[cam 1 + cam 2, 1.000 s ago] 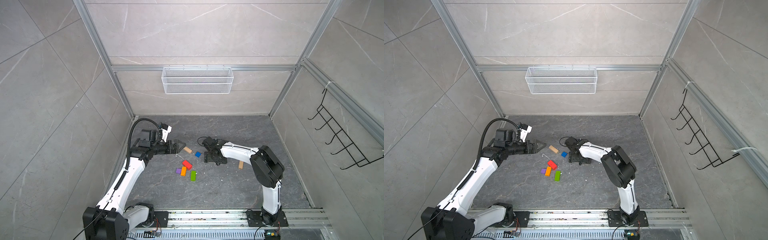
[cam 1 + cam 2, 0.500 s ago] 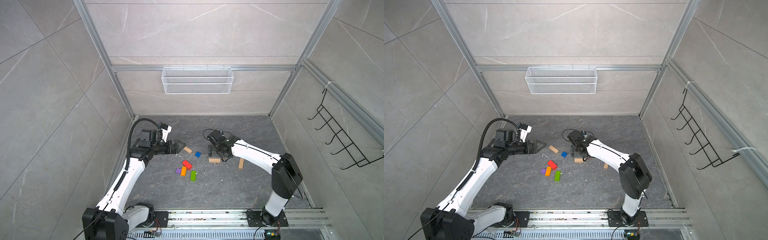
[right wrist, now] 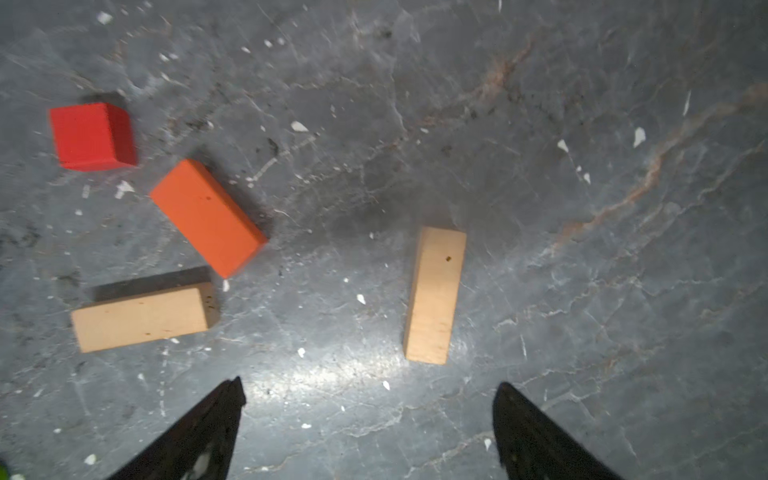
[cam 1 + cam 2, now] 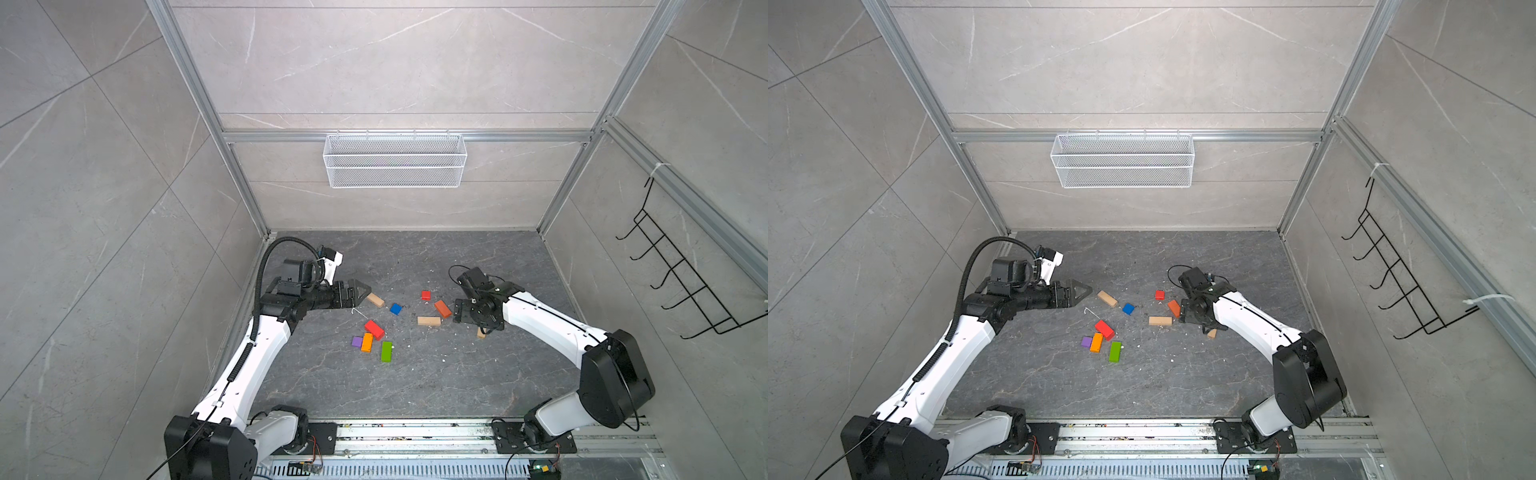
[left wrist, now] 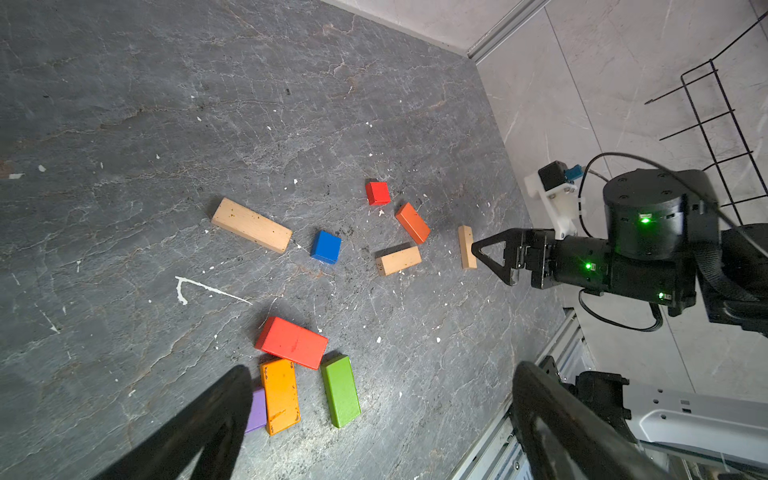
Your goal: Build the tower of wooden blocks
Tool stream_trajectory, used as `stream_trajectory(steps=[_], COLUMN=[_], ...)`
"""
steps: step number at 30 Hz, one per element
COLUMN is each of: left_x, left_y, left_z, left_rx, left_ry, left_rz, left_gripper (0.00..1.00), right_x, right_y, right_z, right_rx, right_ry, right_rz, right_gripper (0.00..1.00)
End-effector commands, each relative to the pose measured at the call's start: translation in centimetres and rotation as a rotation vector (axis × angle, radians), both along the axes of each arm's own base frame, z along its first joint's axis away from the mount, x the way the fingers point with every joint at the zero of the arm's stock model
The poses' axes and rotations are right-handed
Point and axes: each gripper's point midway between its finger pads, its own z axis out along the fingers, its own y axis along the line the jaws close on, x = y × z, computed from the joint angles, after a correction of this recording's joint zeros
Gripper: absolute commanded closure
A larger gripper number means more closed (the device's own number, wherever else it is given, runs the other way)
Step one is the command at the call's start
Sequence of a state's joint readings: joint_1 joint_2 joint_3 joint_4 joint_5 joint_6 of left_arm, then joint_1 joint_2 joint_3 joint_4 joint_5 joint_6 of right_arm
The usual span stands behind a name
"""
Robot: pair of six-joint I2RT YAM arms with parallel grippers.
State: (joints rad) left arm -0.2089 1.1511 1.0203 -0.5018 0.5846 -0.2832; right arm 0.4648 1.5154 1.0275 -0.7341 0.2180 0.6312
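Observation:
The wood blocks lie scattered singly on the dark floor, and no tower is in view. A red bar (image 4: 374,329), purple cube (image 4: 357,341), orange bar (image 4: 367,342) and green bar (image 4: 386,351) cluster in the middle. Farther back lie a tan bar (image 4: 375,299), a blue cube (image 4: 395,308), a red cube (image 4: 426,295), an orange-red bar (image 3: 208,218) and a second tan bar (image 3: 143,318). My right gripper (image 3: 370,388) hangs open and empty close over the floor, beside a third tan bar (image 3: 435,295). My left gripper (image 5: 382,372) hovers open and empty near the left tan bar.
A white wire basket (image 4: 395,160) hangs on the back wall. A black wire hook rack (image 4: 681,286) is on the right wall. Aluminium frame posts stand in the back corners, and a rail (image 4: 415,432) carrying both arm bases runs along the front edge.
My right gripper has drawn back to the right, uncovering the red cube, the orange-red bar and a tan bar. The left arm has not moved.

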Motion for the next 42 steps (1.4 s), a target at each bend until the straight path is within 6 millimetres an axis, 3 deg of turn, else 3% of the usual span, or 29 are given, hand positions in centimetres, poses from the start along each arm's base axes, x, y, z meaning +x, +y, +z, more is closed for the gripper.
stream_trajectory(steps=[1, 9, 19, 34, 42], left_x=[-0.4, -0.3, -0.1, -0.1, -0.1], left_y=[-0.2, -0.3, -0.3, -0.2, -0.1], left_z=[0.9, 0.7, 0.3, 0.3, 0.3], left_rx=[-0.007, -0.011, -0.006, -0.001, 0.003], left_ry=[-0.027, -0.017, -0.006, -0.009, -0.013], left_rz=[-0.018, -0.023, -0.019, -0.014, -0.012], left_gripper=[0.00, 0.00, 0.00, 0.00, 0.00], right_x=[-0.8, -1.4, -0.9, 0.8, 2.9], right_y=[-0.2, -0.8, 0.0, 3.8, 3.9], right_z=[-1.3, -4.8, -6.7, -4.7, -2.8], right_rx=[0.052, 0.101, 0.160, 0.368, 0.300], right_ry=[0.027, 0.074, 0.067, 0.037, 0.001], right_rz=[-0.011, -0.068, -0.063, -0.028, 0.061], right_gripper=[0.06, 0.08, 0.11, 0.15, 0.15])
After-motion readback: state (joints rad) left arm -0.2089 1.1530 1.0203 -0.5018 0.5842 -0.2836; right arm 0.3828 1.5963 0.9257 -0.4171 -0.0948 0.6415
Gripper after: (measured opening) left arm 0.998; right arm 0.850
